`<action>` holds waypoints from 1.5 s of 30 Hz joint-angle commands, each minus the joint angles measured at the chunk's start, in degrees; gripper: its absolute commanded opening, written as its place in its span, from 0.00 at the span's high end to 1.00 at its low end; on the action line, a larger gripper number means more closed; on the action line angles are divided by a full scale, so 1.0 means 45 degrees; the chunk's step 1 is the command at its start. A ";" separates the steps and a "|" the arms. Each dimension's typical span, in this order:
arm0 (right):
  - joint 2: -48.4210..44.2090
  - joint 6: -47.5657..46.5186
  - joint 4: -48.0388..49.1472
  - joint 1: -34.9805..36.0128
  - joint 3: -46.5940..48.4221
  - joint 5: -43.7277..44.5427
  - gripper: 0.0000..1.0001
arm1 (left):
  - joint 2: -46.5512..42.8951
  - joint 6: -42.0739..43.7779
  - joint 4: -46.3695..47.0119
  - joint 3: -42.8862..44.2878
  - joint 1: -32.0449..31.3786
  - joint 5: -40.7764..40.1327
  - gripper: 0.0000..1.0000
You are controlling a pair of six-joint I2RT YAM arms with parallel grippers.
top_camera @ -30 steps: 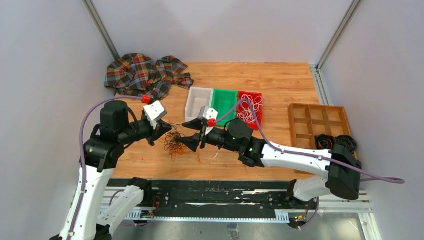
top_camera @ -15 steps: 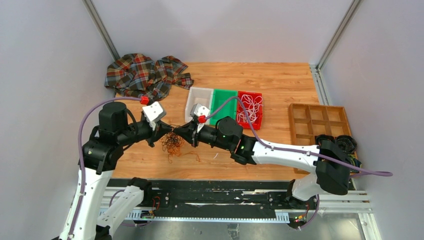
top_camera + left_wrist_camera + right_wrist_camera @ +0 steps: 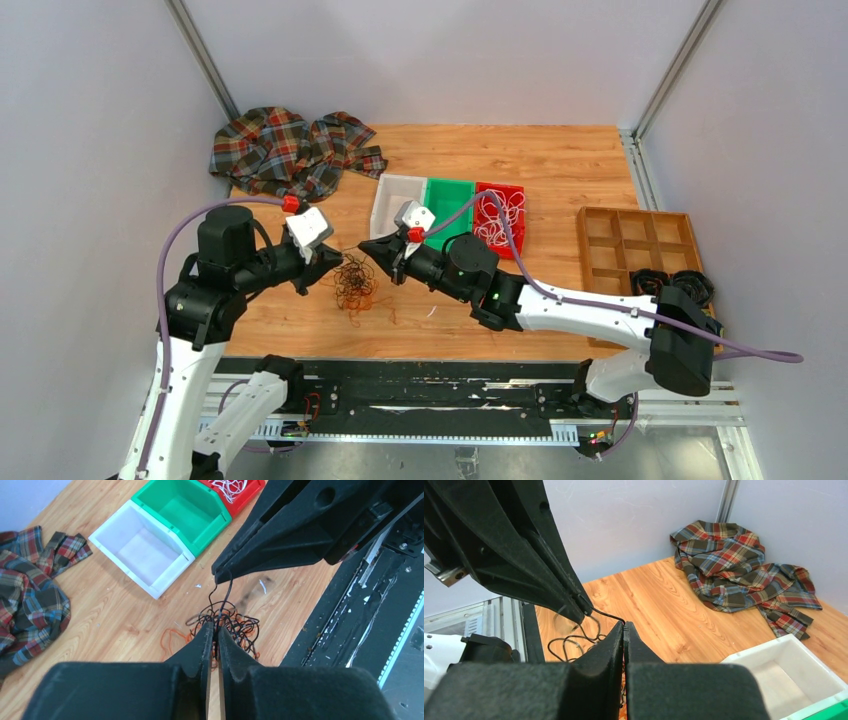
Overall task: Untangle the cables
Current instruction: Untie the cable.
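A tangle of thin black and orange cables (image 3: 355,285) hangs over the wooden table between my two grippers. My right gripper (image 3: 367,245) is shut on a black strand that comes out at its fingertips (image 3: 624,624). That strand runs across to my left gripper (image 3: 335,262). In the left wrist view the left gripper (image 3: 217,625) has its jaws a narrow slit apart. The black strand lies loosely between the tips, and the tangle (image 3: 235,625) hangs just beyond them. An orange loop (image 3: 170,635) trails on the wood. White cables (image 3: 500,215) lie in the red bin.
White bin (image 3: 398,200), green bin (image 3: 448,198) and red bin (image 3: 500,186) stand in a row behind the grippers. A plaid cloth (image 3: 290,150) lies at the back left. A wooden compartment tray (image 3: 625,240) with dark coils (image 3: 690,285) sits at the right.
My right gripper went from half open to shut on the black strand and drew back slightly to the right. My left jaws have parted a little. The tangle shifted slightly right.
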 commanded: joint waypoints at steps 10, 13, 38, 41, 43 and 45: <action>-0.0884 -0.0669 -0.0179 0.0116 -0.0007 0.0290 0.99 | -0.0473 0.0563 0.0097 -0.0162 -0.0027 -0.0595 0.39; -0.0873 -0.0588 -0.0269 0.0133 0.0144 0.0076 0.99 | -0.0533 0.0085 0.0105 -0.0056 -0.0027 0.1028 0.25; -0.0150 -0.0522 -0.0790 0.0975 0.0843 0.0396 0.86 | -0.1129 -0.2090 0.3091 -0.0965 -0.0027 0.0310 0.99; 0.0063 -0.0563 -0.0331 0.0975 0.0709 0.0875 0.77 | -0.0964 -0.2091 0.2562 -0.0442 -0.0040 0.1220 0.99; 0.0198 -0.0538 -0.0061 0.0982 0.0697 0.0901 0.71 | -0.0863 -0.2027 0.2309 -0.0171 -0.0027 0.1477 0.99; 0.0327 -0.0528 0.0286 0.1027 0.0707 0.1187 0.66 | -0.0768 -0.1807 0.2003 0.0073 -0.0041 0.1658 0.99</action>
